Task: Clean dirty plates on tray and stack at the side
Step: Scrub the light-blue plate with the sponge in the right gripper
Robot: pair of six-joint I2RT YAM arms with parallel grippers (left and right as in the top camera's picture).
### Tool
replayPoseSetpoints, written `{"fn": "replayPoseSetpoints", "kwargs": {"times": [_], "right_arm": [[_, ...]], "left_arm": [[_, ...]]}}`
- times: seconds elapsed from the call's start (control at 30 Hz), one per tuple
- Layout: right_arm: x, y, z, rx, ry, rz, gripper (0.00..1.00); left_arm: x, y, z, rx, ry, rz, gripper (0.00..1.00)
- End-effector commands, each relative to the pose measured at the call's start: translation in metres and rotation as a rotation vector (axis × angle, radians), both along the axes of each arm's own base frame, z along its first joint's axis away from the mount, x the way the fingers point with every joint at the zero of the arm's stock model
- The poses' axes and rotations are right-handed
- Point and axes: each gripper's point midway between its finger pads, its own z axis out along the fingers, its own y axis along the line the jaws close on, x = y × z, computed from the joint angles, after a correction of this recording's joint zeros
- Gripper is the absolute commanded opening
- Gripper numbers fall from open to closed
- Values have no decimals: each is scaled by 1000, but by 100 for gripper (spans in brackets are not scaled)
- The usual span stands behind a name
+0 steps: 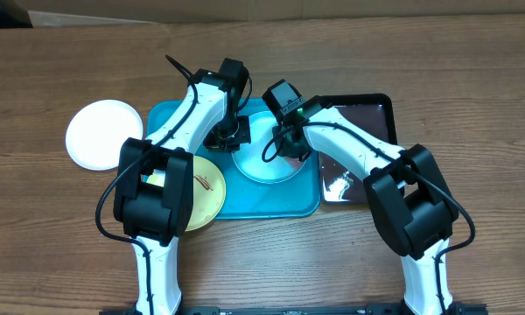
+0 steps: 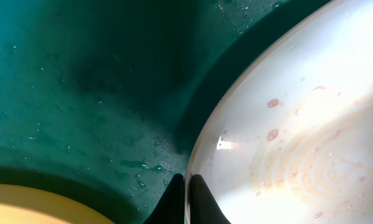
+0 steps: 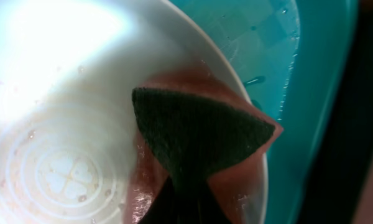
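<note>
Left gripper [image 2: 186, 185] pinches rim of plate in tray; right gripper [image 3: 179, 190] clamps green pad [image 3: 199, 130] (on plate).

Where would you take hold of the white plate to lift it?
By the rim nearest the tray, pinched from above, one finger inside and one outside. The white plate lies flat on the table, so probably only its edge offers a grip, and that side is closest to the left gripper.
</note>
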Motion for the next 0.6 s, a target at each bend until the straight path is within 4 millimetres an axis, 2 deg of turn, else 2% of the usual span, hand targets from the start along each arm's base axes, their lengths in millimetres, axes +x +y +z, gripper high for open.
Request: {"fn": "replayPoseSetpoints", "kwargs": {"times": [0.0, 0.13, 0.23, 0.43, 0.5, 0.57], "right_arm": [[-21, 11, -40, 55, 140, -15, 4], [-39, 26, -58, 132, 247, 4, 4], [-51, 39, -61, 207, 315, 18, 4], [-73, 78, -43, 445, 438, 128, 4], [-74, 85, -37, 494, 451, 142, 3], [-67, 92, -21, 573, 432, 203, 4]], "left_arm": [[1, -5, 12, -22, -27, -27, 4], [1, -5, 12, -22, -27, -27, 4], [1, -5, 12, -22, -28, -27, 4], [1, -6, 12, -22, -29, -27, 4], [1, -6, 12, -22, -29, -27, 4], [1, -5, 12, -21, -28, -27, 4]]}}
